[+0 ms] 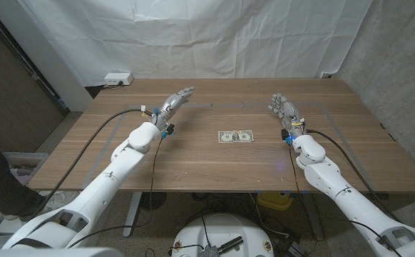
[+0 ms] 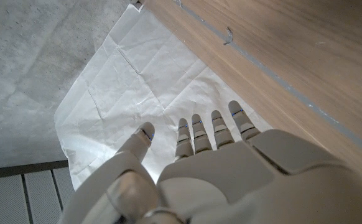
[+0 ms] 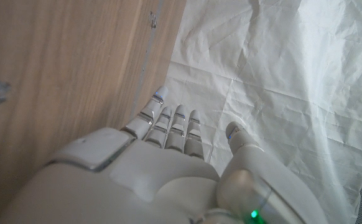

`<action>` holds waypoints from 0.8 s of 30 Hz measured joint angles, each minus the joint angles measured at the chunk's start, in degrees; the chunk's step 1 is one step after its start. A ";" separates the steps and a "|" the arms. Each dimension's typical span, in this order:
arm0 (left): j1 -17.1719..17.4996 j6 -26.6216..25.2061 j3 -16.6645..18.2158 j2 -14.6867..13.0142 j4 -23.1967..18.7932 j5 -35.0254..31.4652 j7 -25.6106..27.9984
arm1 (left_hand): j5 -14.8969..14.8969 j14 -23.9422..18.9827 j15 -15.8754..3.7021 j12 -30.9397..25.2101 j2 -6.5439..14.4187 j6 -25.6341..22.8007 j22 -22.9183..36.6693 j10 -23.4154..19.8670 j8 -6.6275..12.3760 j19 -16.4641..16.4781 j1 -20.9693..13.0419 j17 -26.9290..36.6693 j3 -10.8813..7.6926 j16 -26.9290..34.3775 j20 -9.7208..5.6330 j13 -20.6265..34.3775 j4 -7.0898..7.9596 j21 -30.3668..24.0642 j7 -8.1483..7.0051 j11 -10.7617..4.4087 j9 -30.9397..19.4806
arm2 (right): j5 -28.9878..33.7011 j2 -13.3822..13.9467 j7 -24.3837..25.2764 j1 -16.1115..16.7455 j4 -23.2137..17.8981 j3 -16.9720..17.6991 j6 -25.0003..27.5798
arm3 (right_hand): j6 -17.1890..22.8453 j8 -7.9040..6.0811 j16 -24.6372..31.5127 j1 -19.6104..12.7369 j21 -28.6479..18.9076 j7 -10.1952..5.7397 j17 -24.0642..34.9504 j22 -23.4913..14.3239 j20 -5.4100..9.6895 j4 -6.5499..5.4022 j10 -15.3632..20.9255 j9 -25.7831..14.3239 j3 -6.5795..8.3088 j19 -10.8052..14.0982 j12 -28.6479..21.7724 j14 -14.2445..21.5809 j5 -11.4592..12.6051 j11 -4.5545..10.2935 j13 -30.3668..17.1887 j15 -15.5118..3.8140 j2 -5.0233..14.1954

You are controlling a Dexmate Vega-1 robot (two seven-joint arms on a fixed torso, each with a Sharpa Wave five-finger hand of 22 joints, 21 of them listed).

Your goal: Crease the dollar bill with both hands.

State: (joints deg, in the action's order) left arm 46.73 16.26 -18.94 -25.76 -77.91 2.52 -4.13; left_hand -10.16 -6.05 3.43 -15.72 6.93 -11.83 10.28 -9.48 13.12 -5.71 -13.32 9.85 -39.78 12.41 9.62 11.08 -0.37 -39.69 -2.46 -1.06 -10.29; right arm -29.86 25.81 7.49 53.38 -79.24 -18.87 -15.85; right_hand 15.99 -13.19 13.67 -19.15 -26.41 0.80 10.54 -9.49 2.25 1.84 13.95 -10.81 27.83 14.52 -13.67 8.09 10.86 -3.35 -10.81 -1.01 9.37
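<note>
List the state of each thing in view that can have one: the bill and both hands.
dollar bill: lying flat and unfolded on the wooden table, midway between the hands, untouched.
left hand: open, holding nothing, fingers extended, apart from the bill.
right hand: open, holding nothing, fingers extended, apart from the bill.

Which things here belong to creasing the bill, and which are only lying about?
For the job: green paper dollar bill, flat on the brown wooden table; left hand; right hand, both open.

Lying about: white power strip; white cloth backdrop.
</note>
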 measured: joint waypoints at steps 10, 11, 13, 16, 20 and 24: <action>-1.11 1.93 -1.62 -1.17 -0.12 -6.39 -1.08 | 0.00 -2.04 -0.65 -0.45 -0.72 -2.22 0.28 -1.88 0.05 1.12 -1.64 0.17 0.33 0.45 0.32 -0.01 -2.49 0.00 -0.02 -0.29 0.01 | 1.36 0.00 2.84 2.14 -2.38 0.57 -0.46 | 0.71 0.00 0.00 -0.57 0.00 -0.08 -0.16 0.00 -0.10 0.71 0.61 0.01 0.24 0.73 0.00 0.46 0.00 -0.01 0.00 0.15 -0.12; -1.19 2.17 -1.84 -1.34 -0.24 -7.39 -1.19 | 0.00 -2.04 -0.65 -0.45 -0.72 -2.22 0.28 -1.88 0.05 1.12 -1.64 0.17 0.33 0.45 0.32 0.00 -2.49 0.00 -0.02 -0.29 0.01 | 1.51 0.00 3.10 2.44 -2.63 0.65 -0.55 | 0.70 0.00 0.00 -0.66 0.00 -0.08 -0.16 0.00 -0.29 0.71 0.82 0.01 0.23 0.92 0.00 0.71 0.00 -0.22 0.00 0.16 -0.21; -1.35 2.48 -2.21 -1.62 -0.51 -8.55 -1.33 | -0.01 -2.35 -0.96 -0.45 -0.72 -2.50 0.28 -1.96 0.05 1.35 -1.64 0.17 0.49 0.45 0.09 -0.01 -2.65 0.00 -0.29 -0.37 0.01 | 1.69 -0.03 3.59 2.86 -3.00 0.74 -0.72 | 0.70 0.00 0.00 -0.89 0.00 -0.08 -0.16 0.00 -0.29 1.15 0.91 0.01 0.27 0.92 0.00 0.94 0.00 -0.30 0.00 0.27 0.02; -1.51 2.98 -2.62 -1.94 -0.79 -10.21 -1.60 | -0.01 -2.36 -0.97 -0.45 -0.58 -2.50 0.11 -2.06 0.05 1.42 -1.80 0.17 0.40 0.45 0.01 -0.01 -3.05 0.00 -0.30 -0.47 0.01 | 1.98 -0.07 4.17 3.48 -3.52 0.88 -0.96 | 1.02 0.00 0.00 -0.89 0.13 0.23 -0.15 0.00 -0.29 1.19 0.91 0.01 0.24 0.91 0.00 0.94 0.00 -0.30 0.00 0.28 0.02; -1.62 3.59 -2.95 -2.21 -1.01 -12.13 -1.88 | -0.01 -2.34 -0.99 -0.45 -0.81 -2.75 0.12 -2.21 -0.21 1.42 -2.45 0.17 0.48 0.08 0.01 -0.01 -3.60 0.00 -0.54 -0.60 0.01 | 2.20 -0.10 4.71 4.53 -4.39 1.06 -1.16 | 1.01 0.00 0.00 -0.89 0.35 0.23 -0.15 0.01 -0.29 1.18 0.91 0.01 0.24 0.91 0.00 0.94 0.00 -0.30 0.01 0.28 0.02; -1.82 4.71 -3.68 -2.78 -1.46 -14.36 -2.11 | -0.01 -1.92 -1.40 -0.21 -0.49 -3.23 0.27 -2.74 -0.21 1.39 -2.77 0.17 0.95 -0.01 -0.01 -0.01 -4.07 0.29 -1.02 -1.44 0.01 | 2.91 -0.15 6.21 5.53 -5.15 1.22 -1.80 | 1.01 0.00 0.00 -0.89 0.34 0.23 -0.08 0.01 -0.30 1.58 0.91 0.01 0.31 0.91 0.00 0.94 0.00 -0.30 0.01 0.28 0.02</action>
State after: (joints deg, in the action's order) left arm 44.91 20.97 -22.62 -28.55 -79.37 -11.84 -6.23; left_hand -10.17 -7.97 2.03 -15.93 6.44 -15.06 10.55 -12.21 12.91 -4.32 -16.09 10.02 -38.83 12.41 9.61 11.07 -4.44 -39.40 -3.48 -2.51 -10.28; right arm -26.96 25.67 13.70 58.91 -84.39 -17.65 -17.66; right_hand 17.00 -13.19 13.68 -20.04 -26.06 1.03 10.46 -9.48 1.96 3.42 14.86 -10.80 28.14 15.42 -13.67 9.03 10.86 -3.65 -10.80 -0.73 9.39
